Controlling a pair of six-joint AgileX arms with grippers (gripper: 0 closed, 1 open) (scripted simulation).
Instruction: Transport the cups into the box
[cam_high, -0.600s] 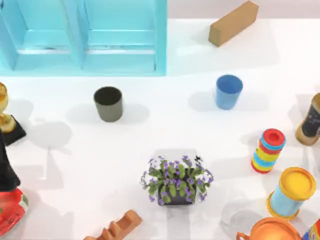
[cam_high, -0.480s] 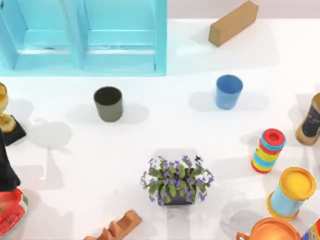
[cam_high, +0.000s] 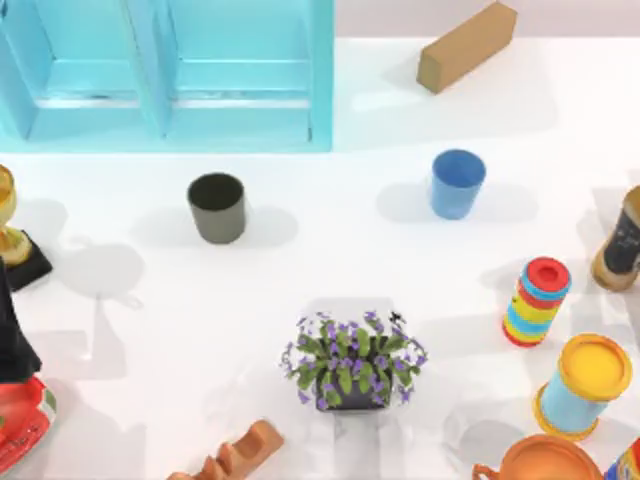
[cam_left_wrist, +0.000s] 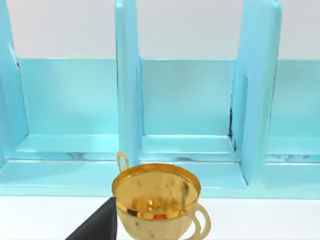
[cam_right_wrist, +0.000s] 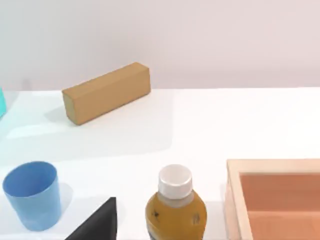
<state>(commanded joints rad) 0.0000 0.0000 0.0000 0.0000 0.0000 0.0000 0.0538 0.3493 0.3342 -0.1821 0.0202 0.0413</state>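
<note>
Both cups stand upright on the white table (cam_high: 300, 260), well apart from each other. The olive-grey cup (cam_high: 217, 207) sits left of centre, just in front of the cyan box (cam_high: 240, 125); the blue cup (cam_high: 457, 183) stands right of centre, nearer the tan block (cam_high: 466, 45). The box fills the far left, its middle divider (cam_high: 145, 65) upright and both compartments holding no cup. My left wrist looks at the box walls over a gold trophy cup (cam_left_wrist: 157, 202); my right wrist looks at the blue cup, the block and a brown bottle (cam_right_wrist: 175, 207). I cannot tell whether either of my hands is released or clenched
</note>
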